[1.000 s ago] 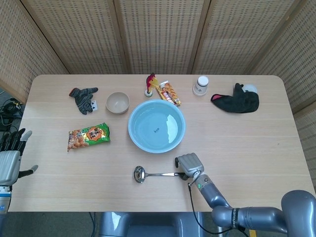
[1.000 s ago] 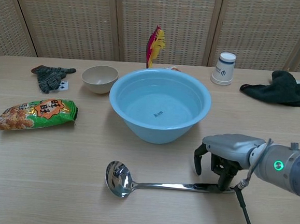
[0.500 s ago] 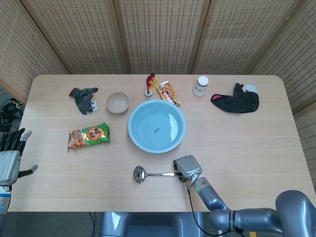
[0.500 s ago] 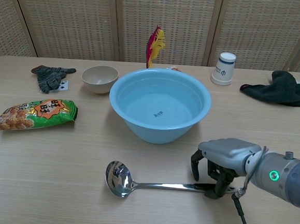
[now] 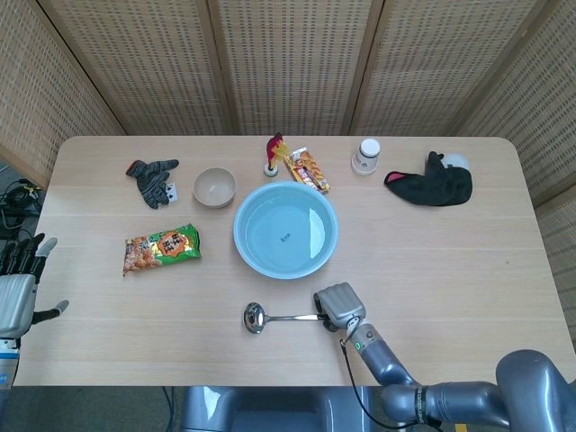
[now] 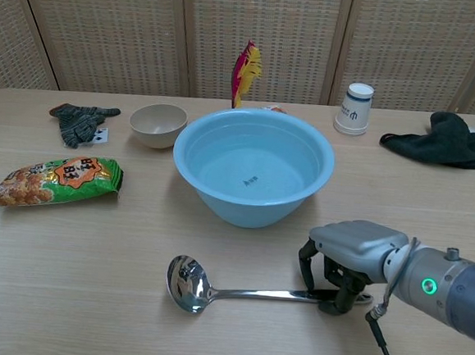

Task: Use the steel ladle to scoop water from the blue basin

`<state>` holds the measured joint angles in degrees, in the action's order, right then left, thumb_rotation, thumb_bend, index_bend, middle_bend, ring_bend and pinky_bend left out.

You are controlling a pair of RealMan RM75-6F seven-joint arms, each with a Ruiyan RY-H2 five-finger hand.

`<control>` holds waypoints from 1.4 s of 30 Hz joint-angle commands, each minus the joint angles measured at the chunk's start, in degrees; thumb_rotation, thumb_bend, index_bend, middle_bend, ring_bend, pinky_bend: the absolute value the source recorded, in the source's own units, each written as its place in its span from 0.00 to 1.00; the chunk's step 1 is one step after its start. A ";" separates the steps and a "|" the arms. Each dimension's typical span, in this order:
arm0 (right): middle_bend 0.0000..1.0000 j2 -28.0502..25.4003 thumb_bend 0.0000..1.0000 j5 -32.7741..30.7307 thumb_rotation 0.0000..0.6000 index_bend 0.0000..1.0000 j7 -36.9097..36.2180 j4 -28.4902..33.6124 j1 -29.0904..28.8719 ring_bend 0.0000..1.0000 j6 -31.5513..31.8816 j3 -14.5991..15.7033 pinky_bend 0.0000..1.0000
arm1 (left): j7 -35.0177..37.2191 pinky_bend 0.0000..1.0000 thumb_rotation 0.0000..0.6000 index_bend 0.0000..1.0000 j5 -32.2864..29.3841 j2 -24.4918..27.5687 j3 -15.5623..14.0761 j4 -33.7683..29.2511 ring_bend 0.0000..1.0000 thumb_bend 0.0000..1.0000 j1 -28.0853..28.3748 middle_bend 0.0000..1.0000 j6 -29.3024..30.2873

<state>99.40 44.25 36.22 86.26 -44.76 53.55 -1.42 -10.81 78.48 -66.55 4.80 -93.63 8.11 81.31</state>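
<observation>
**Robot hand settles over ladle handle beside water basin**

Waiting at the far left edge of the head view, the left hand [image 5: 18, 292] hangs off the table with its fingers spread and nothing in them. On the table [image 5: 468, 261], toward the upper left, lie a grey glove [image 5: 151, 177], a beige bowl [image 5: 214, 187] and, lower, a green-and-orange snack bag [image 5: 161, 248]. At centre sits the blue basin [image 6: 252, 166] of water, a small dark mark on its floor illegible. Below it, at lower centre, the steel ladle [image 6: 237, 288] lies flat, cup to the left, handle running right. The right hand [image 6: 345, 258] arches over the handle's end, fingers curled down around it and touching or nearly touching the steel; whether they have truly closed on it cannot be told, and the ladle rests on the wood. A clean pickup likely calls for closing firmly on the handle, then lifting level before swinging the cup up toward the basin. Upper right stand a white cup [image 6: 355, 109] with a small blue logo and a black cloth [image 6: 446, 140].
</observation>
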 commanded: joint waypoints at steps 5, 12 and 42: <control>1.00 0.36 0.48 0.65 1.00 0.48 -0.13 -1.09 0.25 1.00 -0.25 0.37 1.00 | 0.14 0.00 1.00 0.00 0.00 0.07 -0.02 -0.03 0.00 0.00 0.02 0.00 -0.04; 1.00 0.59 0.51 0.91 1.00 0.49 0.03 -1.75 0.36 1.00 -0.49 0.50 1.00 | 0.24 0.00 1.00 0.00 -0.02 0.11 0.00 -0.04 0.00 0.00 0.06 0.00 -0.03; 1.00 -9.33 0.85 -2.56 1.00 0.73 -0.54 9.22 1.41 1.00 1.78 -1.32 1.00 | 0.94 0.00 1.00 0.00 0.49 0.53 -0.38 -0.52 0.00 0.00 0.10 0.00 -0.20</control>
<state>91.88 41.78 36.18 93.60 -43.72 54.60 -2.42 -9.89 78.96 -66.03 4.42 -94.14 8.22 81.10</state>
